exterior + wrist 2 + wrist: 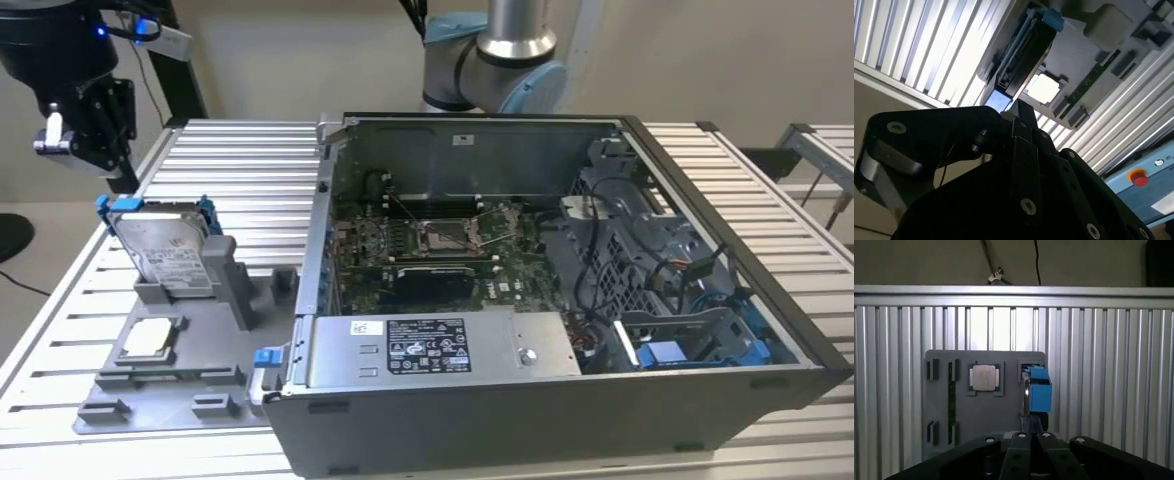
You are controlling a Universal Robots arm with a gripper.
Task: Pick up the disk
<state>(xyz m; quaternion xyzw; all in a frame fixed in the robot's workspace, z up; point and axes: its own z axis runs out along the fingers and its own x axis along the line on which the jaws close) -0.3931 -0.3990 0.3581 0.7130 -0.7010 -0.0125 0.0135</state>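
No print can be read in any view. The flat silver-metal disk (171, 240) in its blue plastic frame carries a white printed label (175, 264), characters indecipherable. The grey metal box (541, 345) inside the open computer case (534, 425) bears a black-and-white label (430, 347) and a small white sticker (366, 327), both illegible.

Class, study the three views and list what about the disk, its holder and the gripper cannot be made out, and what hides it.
1. Label face of the disk: in the first wrist view it stands edge-on, so the face is hidden.
2. Disk's lower edge: in the exterior view the grey holder covers it; how deep it sits cannot be told.
3. Holder's near edge: in the first wrist view the gripper covers it.
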